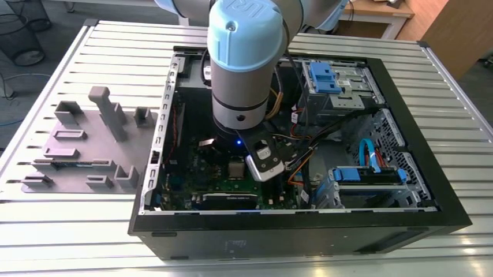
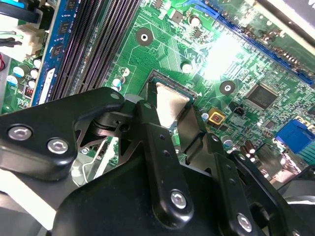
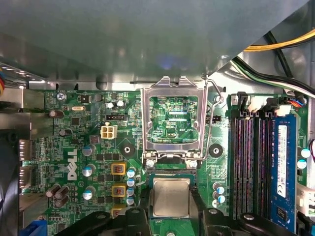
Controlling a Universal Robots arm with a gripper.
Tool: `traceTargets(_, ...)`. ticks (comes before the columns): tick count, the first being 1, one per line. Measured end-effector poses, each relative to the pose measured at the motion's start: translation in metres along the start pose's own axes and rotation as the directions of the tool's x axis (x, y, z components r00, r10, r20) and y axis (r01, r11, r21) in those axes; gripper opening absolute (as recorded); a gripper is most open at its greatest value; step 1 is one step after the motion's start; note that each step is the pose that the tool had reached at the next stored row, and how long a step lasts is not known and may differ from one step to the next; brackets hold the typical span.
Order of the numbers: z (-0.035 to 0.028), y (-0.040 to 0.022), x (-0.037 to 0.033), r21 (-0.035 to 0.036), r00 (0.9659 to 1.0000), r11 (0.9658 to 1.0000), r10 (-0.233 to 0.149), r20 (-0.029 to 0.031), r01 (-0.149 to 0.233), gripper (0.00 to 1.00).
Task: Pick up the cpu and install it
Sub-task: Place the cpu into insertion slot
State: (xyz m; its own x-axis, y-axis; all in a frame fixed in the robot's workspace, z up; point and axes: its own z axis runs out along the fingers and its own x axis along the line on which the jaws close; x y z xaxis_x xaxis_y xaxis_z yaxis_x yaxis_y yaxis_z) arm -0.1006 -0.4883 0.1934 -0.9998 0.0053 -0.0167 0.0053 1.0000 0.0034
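Here we see the arm [image 1: 239, 69] pointing straight down into the computer case [image 1: 419, 190], its gripper [image 3: 171, 205] closing around the cpu [image 3: 171, 194] just beside the raised socket frame [image 3: 145, 118].

From the exterior view, the pale blue robot arm [image 1: 240, 69] hides much of the green motherboard [image 1: 219, 183] from me. In the second wrist view the black metal gripper [image 2: 173, 123] covers part of the square silver-topped cpu [image 2: 170, 101].

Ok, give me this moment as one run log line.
gripper: closing around cpu | cpu position: at the open socket on the motherboard, seating unclear | socket frame: hinged open
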Motion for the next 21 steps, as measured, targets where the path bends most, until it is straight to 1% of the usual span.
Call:
traceTargets(11,0.0004,0.0000,-0.0002,-0.0001,1.0000,1.0000,0.000,0.0004,0.000,0.43)
traceTargets(13,0.0005,0.0000,-0.0002,-0.0002,1.0000,1.0000,0.000,0.0001,0.000,0.42)
traceTargets(14,0.0005,0.0000,-0.0002,-0.0001,1.0000,1.0000,0.000,0.0001,0.000,0.39)
traceTargets(21,0.0005,0.0000,-0.0001,-0.0001,1.0000,1.0000,0.000,0.0000,0.000,0.39)
